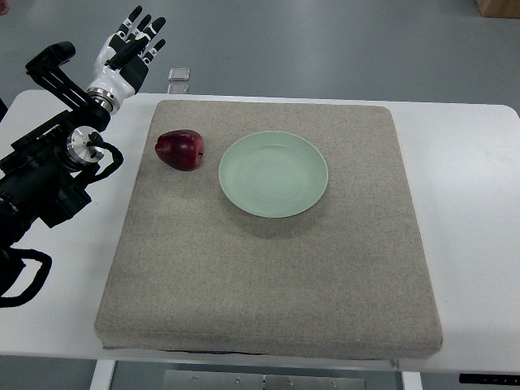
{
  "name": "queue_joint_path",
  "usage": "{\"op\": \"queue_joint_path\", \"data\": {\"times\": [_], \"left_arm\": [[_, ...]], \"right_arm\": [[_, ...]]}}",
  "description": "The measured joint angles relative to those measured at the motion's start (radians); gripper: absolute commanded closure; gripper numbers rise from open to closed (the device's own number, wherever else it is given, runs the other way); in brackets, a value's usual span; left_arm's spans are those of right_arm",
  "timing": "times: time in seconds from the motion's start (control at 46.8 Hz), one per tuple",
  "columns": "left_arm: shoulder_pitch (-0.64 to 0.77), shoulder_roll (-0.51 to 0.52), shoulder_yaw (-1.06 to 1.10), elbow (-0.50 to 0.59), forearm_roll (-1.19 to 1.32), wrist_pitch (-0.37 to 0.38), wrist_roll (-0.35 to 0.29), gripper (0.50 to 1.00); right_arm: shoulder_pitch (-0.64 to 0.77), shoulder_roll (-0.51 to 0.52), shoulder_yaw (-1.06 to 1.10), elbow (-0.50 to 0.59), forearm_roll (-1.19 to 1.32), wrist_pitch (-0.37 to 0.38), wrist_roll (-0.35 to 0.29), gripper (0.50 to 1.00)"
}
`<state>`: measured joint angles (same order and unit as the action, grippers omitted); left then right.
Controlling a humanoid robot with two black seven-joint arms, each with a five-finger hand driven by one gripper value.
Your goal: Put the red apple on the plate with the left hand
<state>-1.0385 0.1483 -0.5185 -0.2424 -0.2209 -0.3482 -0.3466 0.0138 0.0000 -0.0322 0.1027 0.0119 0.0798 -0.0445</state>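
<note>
A dark red apple [180,150] lies on the beige mat [268,268], just left of a pale green plate [274,174] that holds nothing. My left hand [132,42] is raised beyond the mat's far left corner, fingers spread and holding nothing. It is well apart from the apple, up and to the left of it. The black left arm [49,171] comes in along the left edge. No right arm shows.
The mat covers most of a white table [479,236]. A small clear object [179,80] lies on the grey floor past the table's far edge. A brown box corner [500,6] shows at the top right.
</note>
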Motion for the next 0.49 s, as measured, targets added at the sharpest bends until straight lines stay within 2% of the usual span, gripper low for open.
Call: {"op": "queue_joint_path", "data": {"times": [0.491], "left_arm": [[0.009, -0.001, -0.001, -0.003, -0.005, -0.001, -0.012, 0.508]], "right_arm": [[0.0, 0.0, 0.0, 0.0, 0.0, 0.0, 0.0, 0.57]]}}
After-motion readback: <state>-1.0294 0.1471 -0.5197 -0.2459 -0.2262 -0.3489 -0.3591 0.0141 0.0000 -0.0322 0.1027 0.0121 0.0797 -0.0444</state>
